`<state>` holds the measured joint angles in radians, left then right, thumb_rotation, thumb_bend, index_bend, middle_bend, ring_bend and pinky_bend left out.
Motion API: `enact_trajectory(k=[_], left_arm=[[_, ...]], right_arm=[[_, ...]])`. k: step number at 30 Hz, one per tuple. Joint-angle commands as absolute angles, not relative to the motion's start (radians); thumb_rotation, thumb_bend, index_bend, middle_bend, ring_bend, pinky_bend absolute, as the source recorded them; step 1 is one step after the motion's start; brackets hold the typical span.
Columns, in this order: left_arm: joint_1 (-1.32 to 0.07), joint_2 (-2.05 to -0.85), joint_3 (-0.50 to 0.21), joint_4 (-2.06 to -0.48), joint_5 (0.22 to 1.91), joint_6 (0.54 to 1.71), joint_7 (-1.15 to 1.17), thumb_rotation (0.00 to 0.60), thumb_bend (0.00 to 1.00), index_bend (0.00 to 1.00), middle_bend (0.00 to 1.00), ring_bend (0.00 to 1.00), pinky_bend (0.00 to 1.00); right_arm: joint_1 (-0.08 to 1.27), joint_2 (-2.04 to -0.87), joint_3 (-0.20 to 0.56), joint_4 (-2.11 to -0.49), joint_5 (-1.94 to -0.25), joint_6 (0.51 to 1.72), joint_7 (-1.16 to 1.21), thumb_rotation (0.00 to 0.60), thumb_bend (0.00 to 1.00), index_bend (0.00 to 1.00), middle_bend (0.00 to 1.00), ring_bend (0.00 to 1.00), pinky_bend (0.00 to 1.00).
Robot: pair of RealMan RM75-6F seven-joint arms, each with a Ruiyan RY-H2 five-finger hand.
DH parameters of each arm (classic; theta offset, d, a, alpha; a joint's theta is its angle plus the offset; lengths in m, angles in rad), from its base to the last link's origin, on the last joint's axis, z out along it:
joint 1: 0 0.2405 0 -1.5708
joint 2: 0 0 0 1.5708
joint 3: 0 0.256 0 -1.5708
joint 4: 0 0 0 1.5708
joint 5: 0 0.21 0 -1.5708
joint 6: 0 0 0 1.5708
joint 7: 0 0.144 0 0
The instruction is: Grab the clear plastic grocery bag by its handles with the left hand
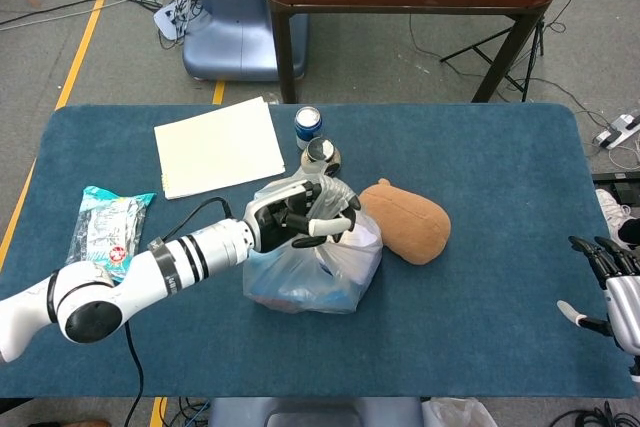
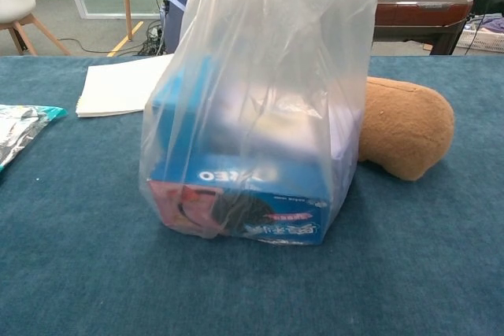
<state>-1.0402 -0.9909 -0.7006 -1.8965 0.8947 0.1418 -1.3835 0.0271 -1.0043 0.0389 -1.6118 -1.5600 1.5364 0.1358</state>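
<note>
Left hand [image 1: 300, 219] curled around the gathered handles of thin, slippery plastic bag [image 2: 252, 108], box-heavy inside; best gripped up top.

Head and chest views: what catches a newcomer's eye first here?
The clear plastic bag fills the chest view at mid-table, a blue Oreo box inside. In the head view the left hand grips its gathered top. A brown plush toy lies just right of it.
</note>
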Motion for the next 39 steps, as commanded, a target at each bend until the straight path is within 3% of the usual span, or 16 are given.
enact_trajectory(k=[1, 7, 14, 21, 29, 39], left_arm=[[-1.085, -0.939, -0.637, -1.902, 0.849, 0.148, -1.288, 0.6, 0.22, 0.52, 0.64, 0.67, 1.0], [-1.166, -0.871, -0.545, -1.925, 0.722, 0.195, -1.205, 0.6, 0.26, 0.57, 0.71, 0.76, 1.0], [-1.218, -0.802, -0.516, -1.941, 0.586, 0.164, -1.174, 0.6, 0.27, 0.55, 0.73, 0.82, 1.0], [-1.179, -0.767, -0.595, -1.939, 0.528, 0.107, -1.181, 0.6, 0.27, 0.52, 0.72, 0.82, 1.0], [-1.049, -0.739, -0.766, -1.961, 0.519, 0.098, -1.157, 0.6, 0.27, 0.51, 0.72, 0.82, 1.0], [-0.908, -0.758, -0.925, -1.992, 0.534, 0.166, -1.121, 0.6, 0.26, 0.51, 0.72, 0.82, 1.0]], right_arm=[[0.028, -1.005, 0.039, -1.611, -1.56, 1.535, 0.137, 0.6, 0.1, 0.15, 0.26, 0.12, 0.21], [0.029, -1.005, 0.041, -1.609, -1.561, 1.537, 0.139, 0.6, 0.1, 0.15, 0.26, 0.12, 0.21], [0.031, -1.008, 0.041, -1.608, -1.56, 1.532, 0.14, 0.6, 0.1, 0.15, 0.26, 0.12, 0.21], [0.035, -1.01, 0.042, -1.606, -1.559, 1.527, 0.139, 0.6, 0.1, 0.15, 0.26, 0.12, 0.21], [0.036, -1.006, 0.043, -1.612, -1.56, 1.528, 0.134, 0.6, 0.1, 0.15, 0.26, 0.12, 0.21], [0.034, -1.002, 0.042, -1.624, -1.562, 1.531, 0.124, 0.6, 0.1, 0.15, 0.26, 0.12, 0.21]])
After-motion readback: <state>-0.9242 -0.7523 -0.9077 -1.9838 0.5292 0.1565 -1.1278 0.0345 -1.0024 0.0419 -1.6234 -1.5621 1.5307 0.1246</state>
